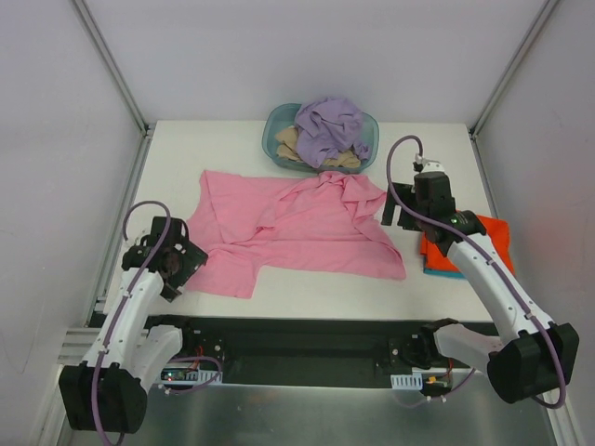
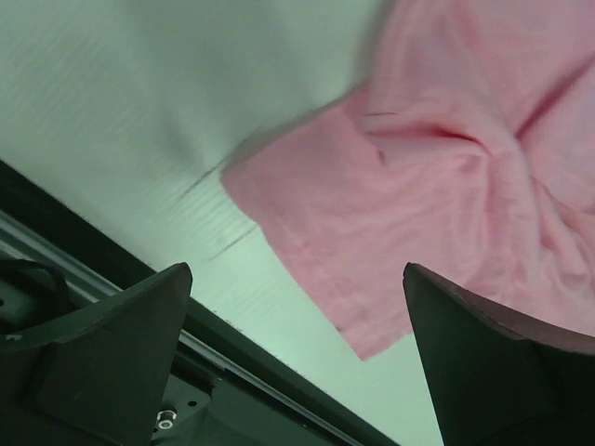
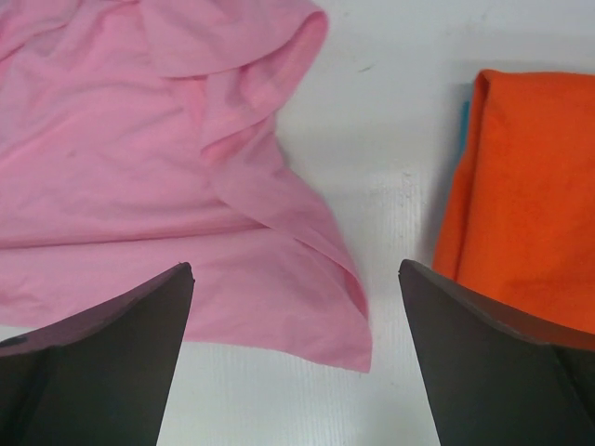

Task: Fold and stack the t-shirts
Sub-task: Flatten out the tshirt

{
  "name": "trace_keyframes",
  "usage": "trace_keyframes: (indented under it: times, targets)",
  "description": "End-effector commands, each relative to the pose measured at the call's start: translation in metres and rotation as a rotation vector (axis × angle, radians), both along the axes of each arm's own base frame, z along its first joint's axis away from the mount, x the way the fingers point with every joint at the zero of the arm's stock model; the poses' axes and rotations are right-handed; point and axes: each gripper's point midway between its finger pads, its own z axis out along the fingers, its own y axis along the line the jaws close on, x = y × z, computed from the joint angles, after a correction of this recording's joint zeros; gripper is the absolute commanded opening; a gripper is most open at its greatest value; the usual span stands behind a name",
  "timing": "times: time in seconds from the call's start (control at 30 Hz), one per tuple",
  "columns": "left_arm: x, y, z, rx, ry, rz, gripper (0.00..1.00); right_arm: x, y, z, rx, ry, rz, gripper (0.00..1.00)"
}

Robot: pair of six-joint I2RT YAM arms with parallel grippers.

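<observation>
The pink t-shirt (image 1: 297,228) lies spread and wrinkled across the middle of the table. It also shows in the left wrist view (image 2: 446,177) and the right wrist view (image 3: 139,167). A folded orange-red t-shirt (image 1: 493,232) lies at the right on a teal one whose edge (image 1: 437,272) peeks out; the orange-red one also shows in the right wrist view (image 3: 530,204). The lavender t-shirt (image 1: 327,128) and the tan one (image 1: 290,141) sit in the basket. My left gripper (image 1: 183,269) is open and empty above the pink shirt's near left corner. My right gripper (image 1: 395,216) is open and empty above its right edge.
The teal plastic basket (image 1: 272,125) stands at the back centre of the table. The table's black front edge and rail (image 2: 139,307) run just below the left gripper. Grey walls close in the left, right and back.
</observation>
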Motion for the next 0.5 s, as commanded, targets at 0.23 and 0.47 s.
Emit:
trace_keyframes:
  times: [0.23, 0.47]
  targets:
    - [-0.005, 0.022, -0.052, -0.011, 0.07, 0.171, 0.63, 0.001, -0.021, -0.005, -0.02, -0.002, -0.097, 0.97]
    - [0.004, 0.025, -0.066, -0.02, 0.128, 0.156, 0.44, 0.0, -0.023, -0.006, -0.029, 0.003, -0.097, 0.97]
